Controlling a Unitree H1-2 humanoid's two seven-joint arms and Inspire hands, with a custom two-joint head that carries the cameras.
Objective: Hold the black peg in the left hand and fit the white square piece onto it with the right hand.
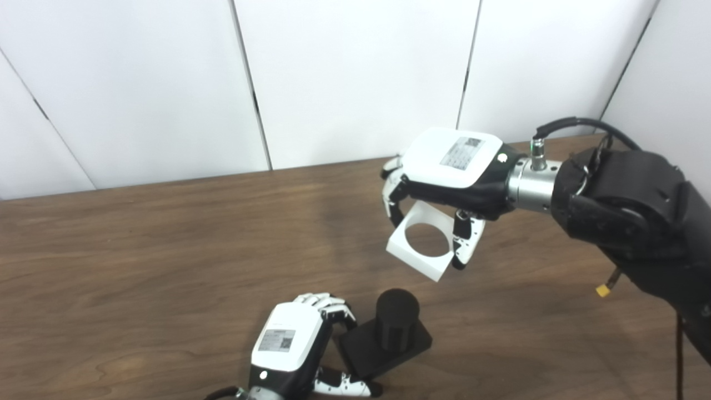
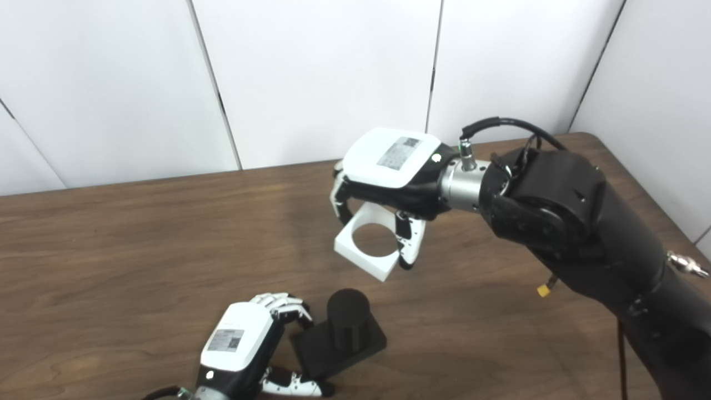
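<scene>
The black peg (image 1: 396, 321) was seen as a short upright cylinder with a matte finish, fixed on a flat black square base that lay near the front edge. Its base was gripped at the left side. The white square piece (image 1: 417, 241) was a flat block with a large round hole through its middle. It was held up, tilted, with one corner pointing downward. It was positioned above and slightly to the right of the peg, well apart from it.

Bright, even light (soft shadows), sharp
</scene>
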